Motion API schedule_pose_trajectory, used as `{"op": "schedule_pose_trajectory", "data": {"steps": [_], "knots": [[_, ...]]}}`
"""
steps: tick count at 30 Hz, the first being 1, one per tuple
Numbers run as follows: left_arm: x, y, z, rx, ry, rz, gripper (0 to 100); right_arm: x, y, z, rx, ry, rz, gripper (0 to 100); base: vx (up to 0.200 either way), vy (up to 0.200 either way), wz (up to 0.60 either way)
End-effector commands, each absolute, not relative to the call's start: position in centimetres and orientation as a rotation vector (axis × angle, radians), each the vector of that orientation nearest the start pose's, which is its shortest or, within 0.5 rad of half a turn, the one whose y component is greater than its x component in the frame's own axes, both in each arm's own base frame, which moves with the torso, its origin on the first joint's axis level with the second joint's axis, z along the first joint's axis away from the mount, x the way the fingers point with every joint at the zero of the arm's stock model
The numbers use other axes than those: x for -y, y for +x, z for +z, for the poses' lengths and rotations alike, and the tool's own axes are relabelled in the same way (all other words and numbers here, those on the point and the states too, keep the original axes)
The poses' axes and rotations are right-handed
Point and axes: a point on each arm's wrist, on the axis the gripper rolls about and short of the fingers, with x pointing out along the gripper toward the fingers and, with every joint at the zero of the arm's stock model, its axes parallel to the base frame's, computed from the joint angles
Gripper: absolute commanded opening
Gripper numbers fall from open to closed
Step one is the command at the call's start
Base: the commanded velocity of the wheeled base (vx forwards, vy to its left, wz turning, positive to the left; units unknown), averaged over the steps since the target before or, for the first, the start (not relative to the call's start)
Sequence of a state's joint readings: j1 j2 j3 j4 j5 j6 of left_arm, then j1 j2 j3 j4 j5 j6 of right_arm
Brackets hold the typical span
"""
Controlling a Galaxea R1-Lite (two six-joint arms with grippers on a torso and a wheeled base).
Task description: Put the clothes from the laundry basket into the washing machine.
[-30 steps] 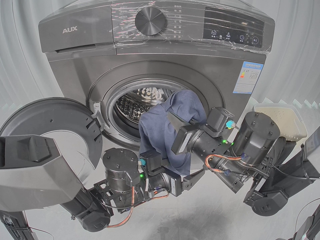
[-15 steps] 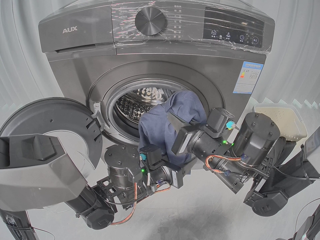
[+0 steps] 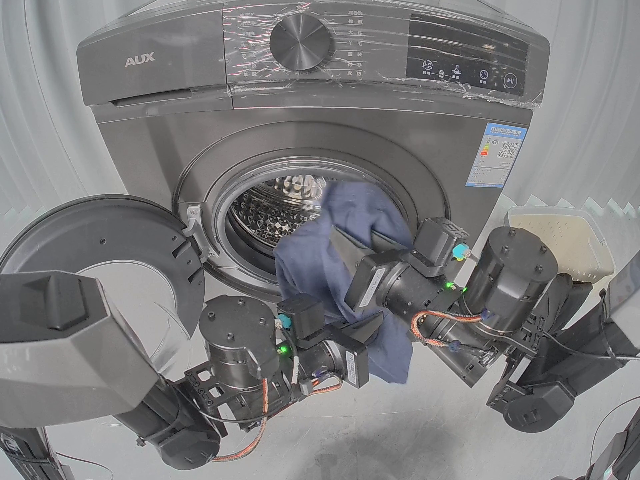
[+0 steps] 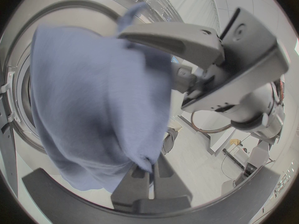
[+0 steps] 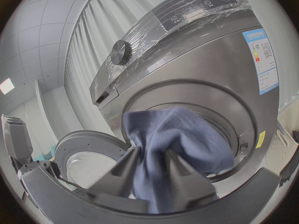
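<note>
The right fingers (image 5: 120, 175) are opening to release a blue cloth (image 3: 310, 261) held at the open mouth of the washing machine (image 3: 160, 141); the left fingers (image 4: 169, 184) pinch its lower corner. The cloth hides part of the drum (image 3: 263, 218) (how far in it reaches is unclear). A blue label (image 3: 497, 155) on the front is too small to read. The white basket (image 3: 567, 235) stands right of the machine, half hidden by the right arm
</note>
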State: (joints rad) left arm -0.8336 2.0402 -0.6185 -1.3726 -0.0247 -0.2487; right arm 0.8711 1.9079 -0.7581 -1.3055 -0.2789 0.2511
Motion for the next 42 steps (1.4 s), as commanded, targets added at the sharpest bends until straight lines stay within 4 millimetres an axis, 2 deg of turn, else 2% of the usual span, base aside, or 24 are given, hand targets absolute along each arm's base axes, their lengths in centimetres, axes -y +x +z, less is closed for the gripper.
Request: {"op": "schedule_pose_trajectory", "data": {"steps": [1,5,9,16,21,25,28,30,37,42], "knots": [[24.6,21.2,11.5,-0.132,-0.219,-0.881,0,-25.5,22.5,16.9,0.052,0.327,0.602,100,0.0,0.0,0.0],[24.1,20.7,12.3,-0.114,-0.227,-0.889,0,-25.3,22.4,16.4,0.035,0.316,0.597,100,0.0,0.0,0.0],[23.7,21.1,12.3,-0.109,-0.227,-0.862,0,-25.0,22.4,16.7,0.043,0.322,0.59,100,0.0,0.0,0.0],[22.8,21.4,12.8,-0.067,-0.246,-0.838,0,-22.6,23.4,17.4,0.062,0.318,0.521,100,0.0,0.0,0.0],[21.9,20.6,13.1,-0.05,-0.237,-0.838,0,-21.0,23.4,17.8,0.066,0.311,0.485,100,0.0,0.0,0.0],[21.3,20.2,14.1,-0.011,-0.25,-0.837,0,-19.5,23.5,16.7,0.032,0.284,0.447,100,0.0,0.0,0.0],[20.7,20.2,15.0,0.024,-0.254,-0.823,0,-18.8,23.1,15.2,-0.015,0.247,0.436,100,0.0,0.0,0.0],[20.2,20.4,15.4,0.048,-0.243,-0.806,0,-18.4,22.7,14.2,-0.054,0.224,0.433,100,0.0,0.0,0.0],[19.1,21.3,16.2,0.132,-0.259,-0.763,0,-18.2,22.0,13.1,-0.102,0.197,0.455,100,0.0,0.0,0.0],[18.5,21.8,16.6,0.156,-0.255,-0.742,0,-17.1,20.6,10.9,-0.199,0.121,0.513,100,0.0,0.0,0.0]]}}
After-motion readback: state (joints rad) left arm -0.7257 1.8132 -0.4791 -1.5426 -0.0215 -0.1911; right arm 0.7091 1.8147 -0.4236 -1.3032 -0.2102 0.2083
